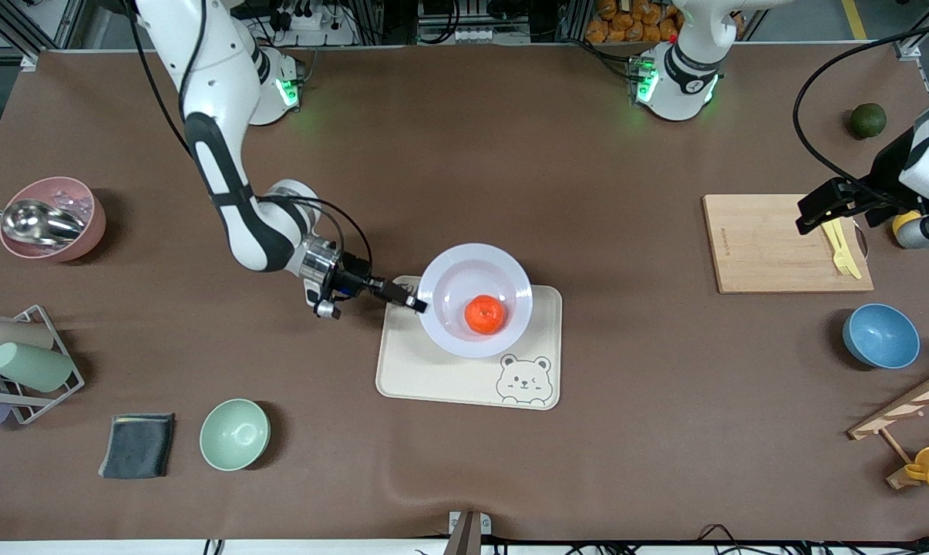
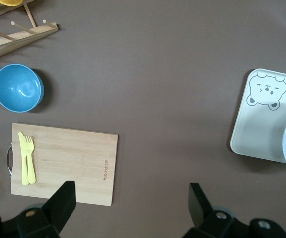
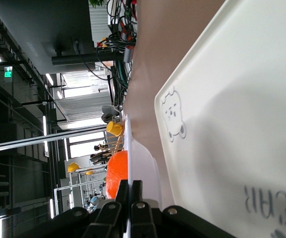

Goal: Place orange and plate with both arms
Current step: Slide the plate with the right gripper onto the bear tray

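Observation:
The pale plate (image 1: 449,266) sits over the cream bear tray (image 1: 433,378) in the middle of the table. It is held up off the tray. The orange (image 1: 484,314) lies in the plate. My right gripper (image 1: 416,305) is shut on the plate's rim at the side toward the right arm's end. In the right wrist view my right gripper (image 3: 129,191) pinches the rim (image 3: 144,163), with the orange (image 3: 117,173) just past it and the tray (image 3: 242,124) beside it. My left gripper (image 1: 811,220) is open and empty, up over the wooden cutting board (image 1: 772,247), and its open jaws also show in the left wrist view (image 2: 131,198).
A yellow fork and knife (image 1: 840,248) lie on the cutting board. A blue bowl (image 1: 880,335), a dark green fruit (image 1: 868,120) and a wooden rack (image 1: 903,408) are at the left arm's end. A green bowl (image 1: 234,434), grey cloth (image 1: 137,445), cup rack (image 1: 25,362) and pink bowl (image 1: 52,220) are at the right arm's end.

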Robot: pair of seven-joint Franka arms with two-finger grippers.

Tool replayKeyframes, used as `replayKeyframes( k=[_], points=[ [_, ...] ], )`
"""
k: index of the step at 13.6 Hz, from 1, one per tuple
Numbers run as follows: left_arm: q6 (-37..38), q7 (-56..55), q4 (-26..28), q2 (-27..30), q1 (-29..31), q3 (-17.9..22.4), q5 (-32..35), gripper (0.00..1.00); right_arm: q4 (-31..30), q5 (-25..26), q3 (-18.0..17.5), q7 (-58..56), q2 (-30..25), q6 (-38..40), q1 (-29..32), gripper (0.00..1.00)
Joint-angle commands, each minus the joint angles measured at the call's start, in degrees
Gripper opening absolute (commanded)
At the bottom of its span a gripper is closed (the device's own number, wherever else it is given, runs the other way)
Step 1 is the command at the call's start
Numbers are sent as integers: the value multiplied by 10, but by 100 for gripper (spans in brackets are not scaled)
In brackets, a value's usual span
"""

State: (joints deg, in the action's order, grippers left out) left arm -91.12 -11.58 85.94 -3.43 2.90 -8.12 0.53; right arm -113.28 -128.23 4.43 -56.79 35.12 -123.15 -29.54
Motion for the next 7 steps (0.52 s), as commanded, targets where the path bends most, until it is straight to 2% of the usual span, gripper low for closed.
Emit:
replayKeyframes(
  k=[1,7],
  points=[
    [5,13,7,9,3,2,-14,100,44,-15,-7,-11,39,-17,1,0],
    [0,13,7,7,4,2,-15,100,72,-16,-8,-22,72,-38,-9,0]
  ],
)
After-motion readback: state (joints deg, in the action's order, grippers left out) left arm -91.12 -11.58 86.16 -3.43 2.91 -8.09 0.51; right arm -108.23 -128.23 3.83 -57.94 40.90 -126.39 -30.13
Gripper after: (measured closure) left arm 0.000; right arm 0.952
